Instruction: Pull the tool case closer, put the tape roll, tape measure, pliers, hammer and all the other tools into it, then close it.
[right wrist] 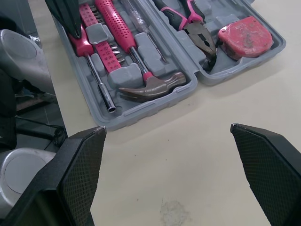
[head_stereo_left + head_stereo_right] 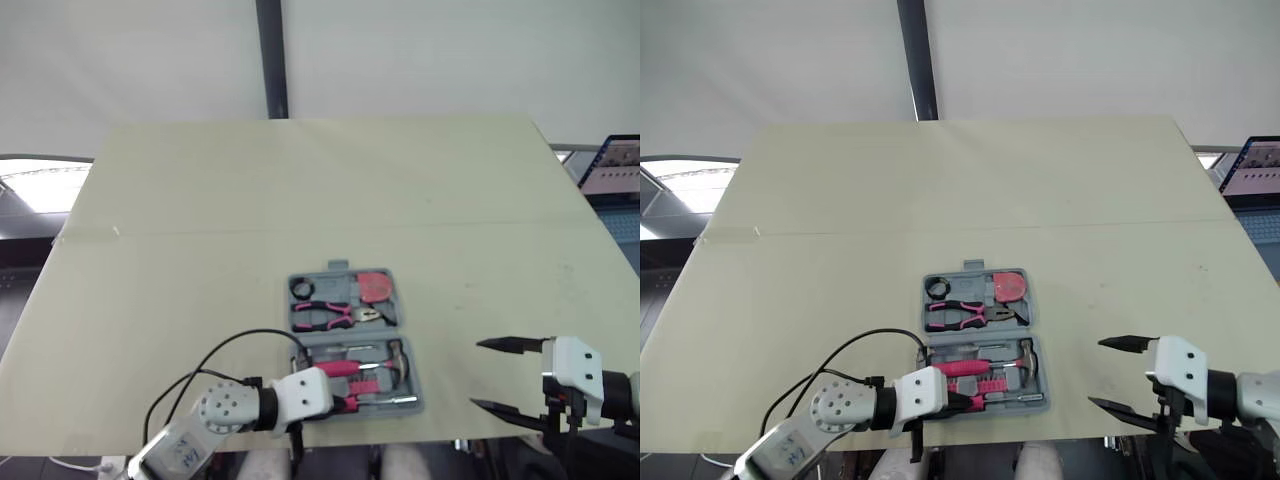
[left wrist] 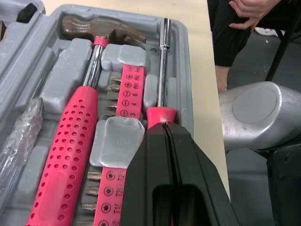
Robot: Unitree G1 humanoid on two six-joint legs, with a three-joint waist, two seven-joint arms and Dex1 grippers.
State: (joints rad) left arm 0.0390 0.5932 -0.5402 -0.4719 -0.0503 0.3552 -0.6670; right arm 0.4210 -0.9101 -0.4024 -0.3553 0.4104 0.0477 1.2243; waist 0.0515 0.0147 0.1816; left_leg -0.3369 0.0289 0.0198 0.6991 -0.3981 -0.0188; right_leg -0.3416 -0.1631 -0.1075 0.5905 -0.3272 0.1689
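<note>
The grey tool case (image 2: 410, 352) lies open near the table's front edge. Its far half holds the black tape roll (image 2: 302, 288), the pink tape measure (image 2: 375, 287) and the pliers (image 2: 335, 315). In the near half lie the hammer (image 3: 66, 155), a pink bit strip (image 3: 127, 94) and a pink-handled driver (image 3: 162, 70). My left gripper (image 3: 165, 126) is shut, its tips down on the driver's pink handle at the case's near left corner. To the right of the case my right gripper (image 2: 477, 374) hangs open over bare table, holding nothing.
The cream table (image 2: 300, 190) stretches far behind the case. A black pole (image 2: 271, 60) rises past its back edge. A laptop (image 2: 612, 165) sits off the right side. A person's hand (image 3: 249, 12) is beyond the front edge. A black cable (image 2: 230, 350) loops over the left arm.
</note>
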